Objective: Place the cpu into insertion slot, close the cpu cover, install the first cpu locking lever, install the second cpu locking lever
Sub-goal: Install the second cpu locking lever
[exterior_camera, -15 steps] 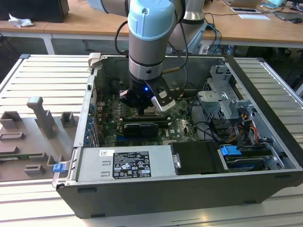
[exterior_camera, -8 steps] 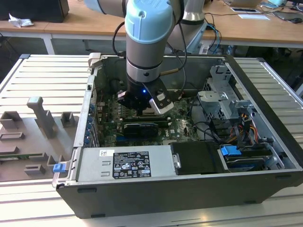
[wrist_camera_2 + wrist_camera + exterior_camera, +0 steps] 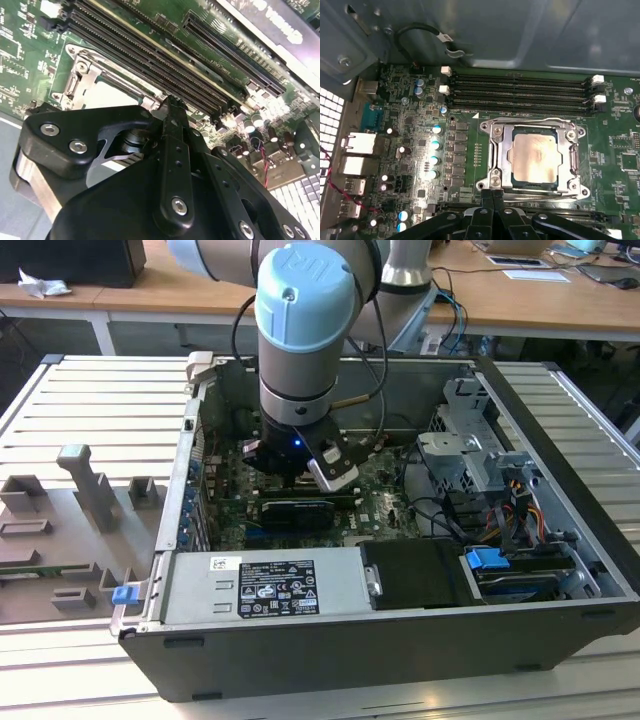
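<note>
In the first wrist view the cpu (image 3: 535, 159), a pale square chip, lies in the insertion slot (image 3: 574, 162) on the green motherboard. The silvery cpu cover (image 3: 500, 150) lies flat around it. A thin wire locking lever (image 3: 530, 120) runs along one side of the socket and a second one (image 3: 545, 194) along the opposite side. My gripper (image 3: 492, 196) is shut with nothing between its fingers, and its tips are at the second lever's edge near a socket corner. The second wrist view shows the gripper (image 3: 170, 106) just over the socket (image 3: 85, 75). In the exterior view the gripper (image 3: 300, 465) reaches down into the open computer case.
Long black memory slots (image 3: 520, 92) flank the socket on two sides. Capacitors (image 3: 436, 145) and rear ports (image 3: 360, 145) stand beside it. The case wall (image 3: 495, 30) rises close behind. A power supply (image 3: 265, 585), drive cage (image 3: 480, 455) and cables (image 3: 510, 510) crowd the case.
</note>
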You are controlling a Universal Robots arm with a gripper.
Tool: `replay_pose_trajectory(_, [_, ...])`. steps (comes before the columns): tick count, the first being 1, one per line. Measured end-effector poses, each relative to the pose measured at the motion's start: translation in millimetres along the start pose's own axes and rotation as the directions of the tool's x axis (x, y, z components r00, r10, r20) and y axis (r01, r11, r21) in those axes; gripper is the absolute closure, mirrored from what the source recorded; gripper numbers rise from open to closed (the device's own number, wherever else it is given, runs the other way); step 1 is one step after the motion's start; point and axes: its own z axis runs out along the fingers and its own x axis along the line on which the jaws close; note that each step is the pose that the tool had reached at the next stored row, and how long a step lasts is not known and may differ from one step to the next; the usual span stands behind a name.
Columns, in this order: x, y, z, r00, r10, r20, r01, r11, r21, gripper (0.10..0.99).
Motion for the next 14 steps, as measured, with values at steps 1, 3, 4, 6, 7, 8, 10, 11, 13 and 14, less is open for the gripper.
replay_pose_trajectory(1, [0.4,-0.3,1.2,1.0,0.0,-0.0001,0.0,1.0,-0.001,0.98])
replay_pose_trajectory(3, [2.2,-0.9,3.7,1.0,0.0,0.0002,0.0,1.0,-0.008,0.98])
replay_pose_trajectory(4, [3.4,-1.1,5.0,1.0,0.0,0.0005,0.0,0.9999,-0.012,0.98])
replay_pose_trajectory(6, [3.7,-1.4,6.1,1.0,0.0,0.0006,0.0,0.9999,-0.015,0.98])
replay_pose_trajectory(7, [3.8,-1.6,6.9,1.0,0.0,0.0008,0.0,0.9998,-0.018,0.98])
replay_pose_trajectory(8, [3.8,-1.7,7.5,1.0,0.0,0.0009,0.0,0.9998,-0.02,0.98])
replay_pose_trajectory(10, [3.9,-2.1,8.7,1.0,0.0,0.001,0.0,0.9997,-0.025,0.98])
replay_pose_trajectory(11, [3.8,-2.3,8.9,1.0,0.0,0.0011,0.0,0.9996,-0.027,0.98])
replay_pose_trajectory(13, [3.8,-2.4,9.7,1.0,0.0,0.0016,0.0,0.9995,-0.032,0.98])
replay_pose_trajectory(14, [3.8,-2.5,10.1,1.0,-0.001,0.0018,0.001,0.9994,-0.035,0.98])
